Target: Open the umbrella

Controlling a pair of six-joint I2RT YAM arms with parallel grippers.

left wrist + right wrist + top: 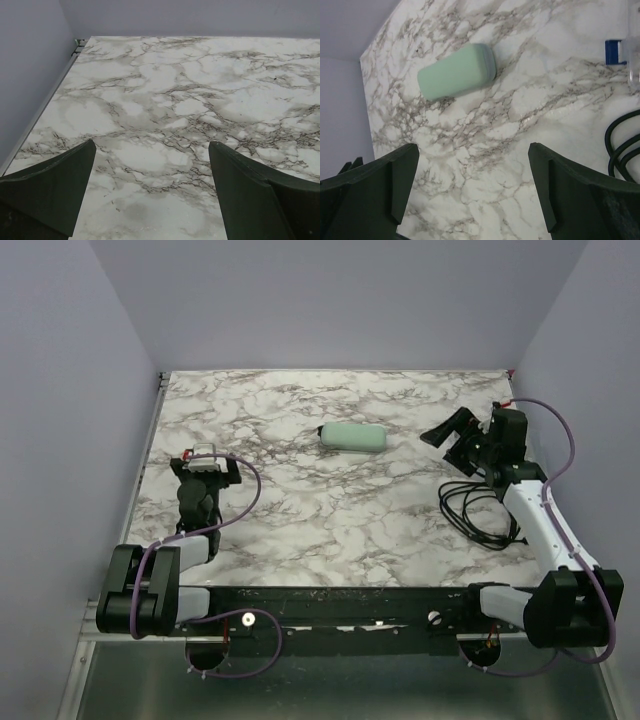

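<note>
Two arms sit at the near edge of a marble-patterned table [330,510], one at each side. The left gripper [151,145] hangs low over the left part of the tabletop, facing the far left corner; its jaws are spread wide, and its wrist view shows only bare veined marble between the two dark fingers [60,185]. The right gripper [472,146] is raised over the right side of the table and tilted toward the middle. Its jaws are likewise fully released and grasp nothing.

Between the right fingertips and further off lies a pale mint-green object, flat on the marble, near the middle of the table and slightly toward the far edge. It is well apart from both grippers. A coiled black cable [478,515] lies in loose loops on the right side of the table, just beside the right arm's white forearm link — part of it shows at the right edge of the right wrist view.

As for the umbrella, none of the three views lets it be identified for certain, so its place cannot be told — neither gripper holds or touches anything.
</note>
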